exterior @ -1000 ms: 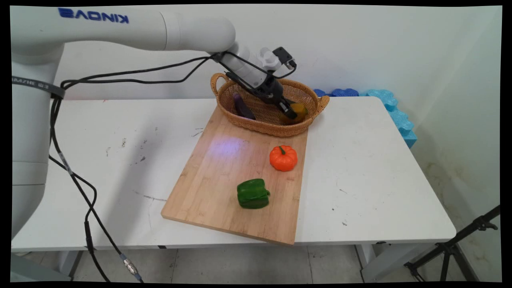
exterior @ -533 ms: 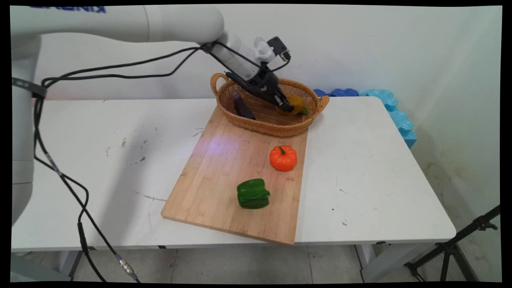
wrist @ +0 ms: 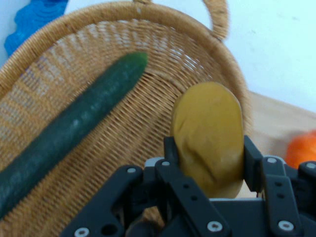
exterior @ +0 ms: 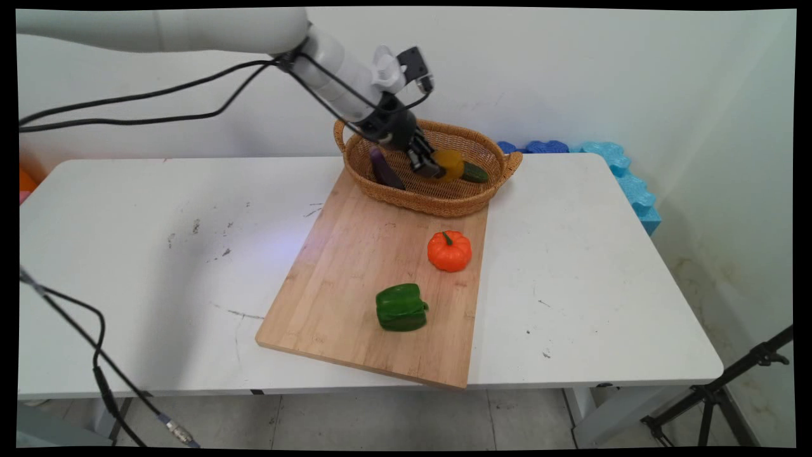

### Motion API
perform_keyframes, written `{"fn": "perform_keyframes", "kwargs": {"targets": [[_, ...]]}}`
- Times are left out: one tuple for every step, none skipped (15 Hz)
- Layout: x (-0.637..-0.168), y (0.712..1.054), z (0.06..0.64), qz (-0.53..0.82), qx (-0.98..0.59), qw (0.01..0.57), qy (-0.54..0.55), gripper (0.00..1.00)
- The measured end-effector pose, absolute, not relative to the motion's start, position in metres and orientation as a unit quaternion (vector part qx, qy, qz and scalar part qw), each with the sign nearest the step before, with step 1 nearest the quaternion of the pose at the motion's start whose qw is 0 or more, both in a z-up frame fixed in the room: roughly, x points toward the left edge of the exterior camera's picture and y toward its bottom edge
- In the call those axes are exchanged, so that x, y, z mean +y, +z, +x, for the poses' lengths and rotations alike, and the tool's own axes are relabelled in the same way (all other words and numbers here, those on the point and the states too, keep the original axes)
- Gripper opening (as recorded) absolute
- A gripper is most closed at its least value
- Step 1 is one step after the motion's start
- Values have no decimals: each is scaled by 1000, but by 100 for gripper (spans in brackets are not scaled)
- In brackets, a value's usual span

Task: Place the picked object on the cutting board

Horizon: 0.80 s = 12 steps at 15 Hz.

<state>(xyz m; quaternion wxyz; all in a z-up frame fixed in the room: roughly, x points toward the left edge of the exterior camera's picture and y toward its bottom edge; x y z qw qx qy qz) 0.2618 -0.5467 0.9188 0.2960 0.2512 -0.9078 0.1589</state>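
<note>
- A yellow-brown potato sits clamped between the fingers of the gripper, raised over the wicker basket.
- A cucumber and a purple eggplant lie in the basket.
- A pumpkin and a green pepper rest on the cutting board on the tabletop.

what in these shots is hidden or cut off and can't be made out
- Cucumber: hand view, its lower end runs off the left and bottom edge; main view, the potato and claw cover most of it.
- Potato: hand view, its base is hidden behind the claw's linkage.
- Pumpkin: hand view, cut by the right edge.
- Eggplant: main view, its lower end sits behind the basket wall.
- Basket: hand view, only part fits.
</note>
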Motion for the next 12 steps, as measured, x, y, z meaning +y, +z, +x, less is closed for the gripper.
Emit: {"fn": "perform_keyframes", "kwargs": {"targets": [[-540, 921, 265, 248, -909, 294, 158, 0], [-531, 923, 268, 243, -912, 291, 157, 0], [-519, 926, 273, 238, -915, 288, 156, 0], [-508, 928, 278, 233, -917, 284, 154, 0], [-498, 929, 282, 228, -920, 280, 152, 0], [-492, 930, 285, 226, -922, 278, 150, 0], [-482, 931, 290, 223, -924, 274, 148, 0], [-476, 932, 293, 221, -925, 271, 145, 0], [-466, 932, 298, 219, -928, 267, 142, 0], [-455, 931, 303, 217, -930, 263, 137, 0], [-444, 930, 308, 215, -933, 259, 130, 0], [-434, 929, 313, 215, -935, 255, 125, 0]]}}
